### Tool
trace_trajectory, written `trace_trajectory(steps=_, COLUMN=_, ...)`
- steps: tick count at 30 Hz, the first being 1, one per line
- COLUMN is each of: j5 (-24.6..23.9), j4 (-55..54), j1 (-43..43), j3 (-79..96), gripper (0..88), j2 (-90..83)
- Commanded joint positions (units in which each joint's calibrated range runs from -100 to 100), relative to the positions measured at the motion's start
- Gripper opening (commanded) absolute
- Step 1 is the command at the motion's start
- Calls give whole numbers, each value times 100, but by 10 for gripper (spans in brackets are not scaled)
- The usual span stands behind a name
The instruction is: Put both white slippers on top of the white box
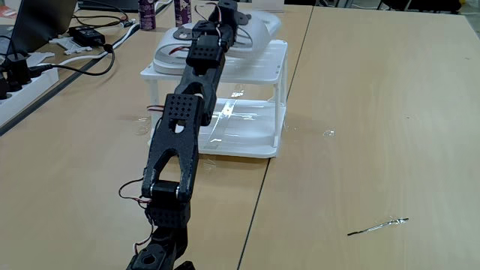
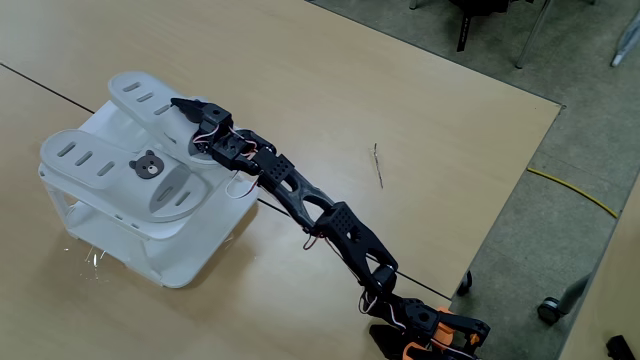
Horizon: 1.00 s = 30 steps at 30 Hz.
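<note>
— White rubber, both of them: one white slotted slide slipper lies on the flat top of the white plastic two-tier box [image 2: 170, 262], the other is held above it by the gripper. The left slipper [image 2: 105, 170] shows a small bear-face badge; the right slipper [image 2: 150, 105] is held just beside it.

— And the arm?

— The black jointed arm [image 2: 320, 215] stretches across the pale wooden counter [image 2: 330, 90], its gripper [image 2: 183, 106] over the right slipper's strap. I cannot tell how far its jaws are parted.

— Further right?

— A thin dark stick [image 2: 378, 165] on the counter.
</note>
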Motion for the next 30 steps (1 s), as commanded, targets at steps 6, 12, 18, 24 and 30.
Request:
trace_trajectory(steps=6, j5=42, j4=-66, j1=51, j3=-1061, gripper=7, j2=311)
trace_trajectory(steps=12, j5=42, j4=-66, j1=68, j3=-1052, gripper=12, j2=530)
trace_trajectory(steps=18, j5=42, j4=-66, j1=109, j3=-1052, gripper=201, j2=597)
trace_trajectory(steps=24, j5=42, j4=29, j1=68, j3=-971, gripper=281, j2=471)
trace_trajectory(steps=30, j5=42, j4=745, j1=84, j3=-276, gripper=305, j2=-438)
